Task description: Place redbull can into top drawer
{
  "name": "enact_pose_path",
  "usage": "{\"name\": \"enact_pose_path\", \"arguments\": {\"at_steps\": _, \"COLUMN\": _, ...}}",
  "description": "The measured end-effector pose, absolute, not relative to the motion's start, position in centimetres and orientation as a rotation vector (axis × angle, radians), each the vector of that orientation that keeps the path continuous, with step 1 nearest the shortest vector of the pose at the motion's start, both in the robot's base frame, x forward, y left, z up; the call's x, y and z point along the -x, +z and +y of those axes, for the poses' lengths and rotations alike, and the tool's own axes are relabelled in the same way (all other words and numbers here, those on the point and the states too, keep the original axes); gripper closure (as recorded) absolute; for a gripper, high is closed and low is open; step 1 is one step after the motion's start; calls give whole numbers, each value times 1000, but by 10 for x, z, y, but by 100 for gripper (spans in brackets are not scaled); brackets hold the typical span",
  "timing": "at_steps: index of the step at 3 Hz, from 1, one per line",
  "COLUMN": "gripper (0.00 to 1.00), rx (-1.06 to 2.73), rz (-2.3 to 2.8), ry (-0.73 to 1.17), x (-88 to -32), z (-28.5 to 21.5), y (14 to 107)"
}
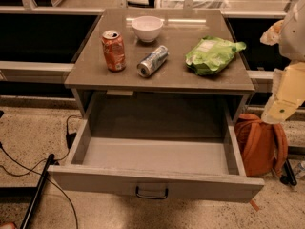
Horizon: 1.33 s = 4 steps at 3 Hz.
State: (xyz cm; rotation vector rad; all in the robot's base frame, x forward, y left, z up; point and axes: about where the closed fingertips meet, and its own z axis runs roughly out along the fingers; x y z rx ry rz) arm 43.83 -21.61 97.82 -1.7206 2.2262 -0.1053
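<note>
The redbull can, slim, silver and blue, lies on its side on the grey cabinet top, between the orange soda can and the green bag. The top drawer is pulled wide open below; its inside shows nothing in it, and its dark handle is at the centre of the front panel. My gripper hangs at the far right edge of the view, beside the cabinet's right side, well away from the can and holding nothing that shows.
A white bowl stands at the back of the top and a green chip bag lies at the right. An orange backpack leans by the drawer's right side. Black cables run over the floor at left.
</note>
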Motion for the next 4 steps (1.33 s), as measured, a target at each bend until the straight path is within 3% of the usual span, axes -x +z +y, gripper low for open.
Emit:
{"name": "enact_pose_path", "arguments": {"at_steps": 2, "gripper": 0, "rx": 1789, "rz": 2185, "ry": -67, "x": -464, "z": -194, "y": 965}}
{"name": "enact_pose_path", "arguments": {"at_steps": 4, "gripper": 0, "rx": 2065, "rz": 1989, "ry": -25, "x": -559, "z": -108, "y": 928}}
